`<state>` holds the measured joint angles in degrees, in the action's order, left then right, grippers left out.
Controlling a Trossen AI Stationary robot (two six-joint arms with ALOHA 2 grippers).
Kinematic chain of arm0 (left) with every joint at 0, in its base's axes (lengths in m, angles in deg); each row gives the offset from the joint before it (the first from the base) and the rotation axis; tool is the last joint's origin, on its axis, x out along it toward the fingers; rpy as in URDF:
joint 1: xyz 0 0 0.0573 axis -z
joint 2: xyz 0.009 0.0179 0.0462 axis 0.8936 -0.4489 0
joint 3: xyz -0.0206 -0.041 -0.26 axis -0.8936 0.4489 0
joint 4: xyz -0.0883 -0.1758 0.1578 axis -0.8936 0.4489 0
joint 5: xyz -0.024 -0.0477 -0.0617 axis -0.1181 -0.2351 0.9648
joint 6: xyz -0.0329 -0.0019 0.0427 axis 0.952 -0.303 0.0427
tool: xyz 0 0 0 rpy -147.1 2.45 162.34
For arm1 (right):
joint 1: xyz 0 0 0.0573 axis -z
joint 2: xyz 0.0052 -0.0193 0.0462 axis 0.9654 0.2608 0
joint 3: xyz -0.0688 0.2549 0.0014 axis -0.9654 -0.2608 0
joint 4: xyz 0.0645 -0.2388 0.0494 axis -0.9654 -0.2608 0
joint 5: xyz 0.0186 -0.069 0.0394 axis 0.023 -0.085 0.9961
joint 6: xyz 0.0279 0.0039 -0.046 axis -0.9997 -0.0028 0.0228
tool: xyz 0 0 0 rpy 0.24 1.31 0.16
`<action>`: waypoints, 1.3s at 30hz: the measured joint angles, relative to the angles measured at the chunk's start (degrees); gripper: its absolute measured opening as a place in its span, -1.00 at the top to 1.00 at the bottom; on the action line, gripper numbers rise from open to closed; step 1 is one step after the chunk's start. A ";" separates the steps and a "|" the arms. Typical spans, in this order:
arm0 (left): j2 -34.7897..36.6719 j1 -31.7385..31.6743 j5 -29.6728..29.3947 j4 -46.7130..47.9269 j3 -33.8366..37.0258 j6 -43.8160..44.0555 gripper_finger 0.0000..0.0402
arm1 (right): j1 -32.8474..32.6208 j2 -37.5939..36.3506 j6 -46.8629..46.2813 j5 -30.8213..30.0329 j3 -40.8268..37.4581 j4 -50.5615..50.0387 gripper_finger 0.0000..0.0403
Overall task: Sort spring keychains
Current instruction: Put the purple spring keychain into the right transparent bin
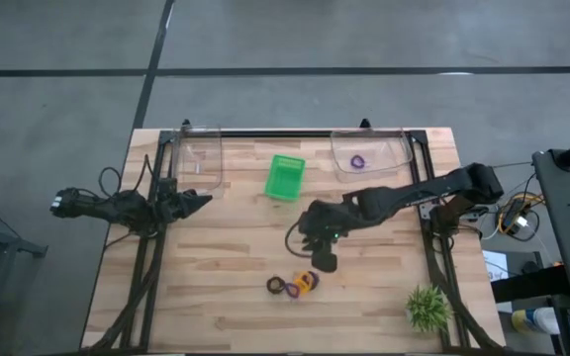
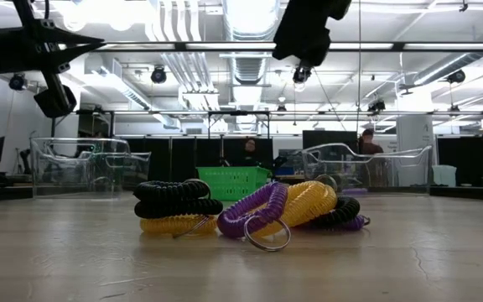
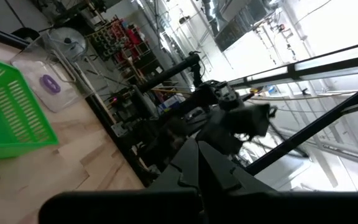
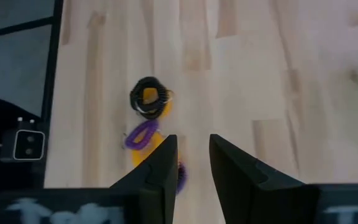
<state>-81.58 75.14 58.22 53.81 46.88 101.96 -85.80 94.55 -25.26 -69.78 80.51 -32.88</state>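
The table (image 1: 216, 297) is pale wood planks with a black frame along its edges. Taking the green basket (image 1: 285, 177) as the landmark: it is a slatted plastic box, at the far middle of the table.

Left of the basket, the left arm reaches in high and level from the table's left edge. The left gripper (image 1: 198, 201) points toward the basket, its fingers pressed together and empty in its wrist view. Just beyond its tip, left of the basket, stands a clear plastic bin (image 1: 199, 156) with rounded corners; nothing shows inside it.

In front of the basket, toward the near edge, lie the keychains (image 1: 294, 285) in a small heap: tight ribbed coils in black, yellow-orange and purple, touching and overlapping. In the low view a black coil sits on a yellow one at the heap's left, a purple coil leans on a yellow one in the middle with a metal ring (image 2: 267, 235) at its foot, and black and purple coils lie behind on the right.

Right of the basket, a second clear bin (image 1: 369, 153) holds one purple keychain (image 1: 357, 161). The right arm stretches from the right edge, bent downward. The right gripper (image 1: 323, 259) hangs well above the table, still on the far side of the heap, its flat dark fingers (image 4: 160, 168) a little apart, gripping nothing.

A spiky green plant (image 1: 428, 308) stands near the right corner, well away from the basket.
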 joint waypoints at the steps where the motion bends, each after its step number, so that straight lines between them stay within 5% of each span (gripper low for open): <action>1: 0.00 0.00 0.07 0.01 0.00 0.02 1.00 | -0.39 0.60 -0.48 0.00 -0.01 0.79 0.59; 10: -0.09 0.02 0.09 -0.03 0.00 0.02 1.00 | -3.90 5.67 -2.95 0.13 0.01 8.69 0.55; 25: -0.07 0.01 0.09 0.21 0.00 0.04 1.00 | -7.66 12.40 -4.48 0.86 0.01 12.79 0.04; 39: -0.15 0.00 0.47 0.32 0.00 0.51 1.00 | -9.08 21.77 -4.91 1.29 4.48 12.14 0.05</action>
<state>-81.74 75.14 58.68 54.13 46.88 102.48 -94.89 116.31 -30.17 -68.49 84.99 -20.74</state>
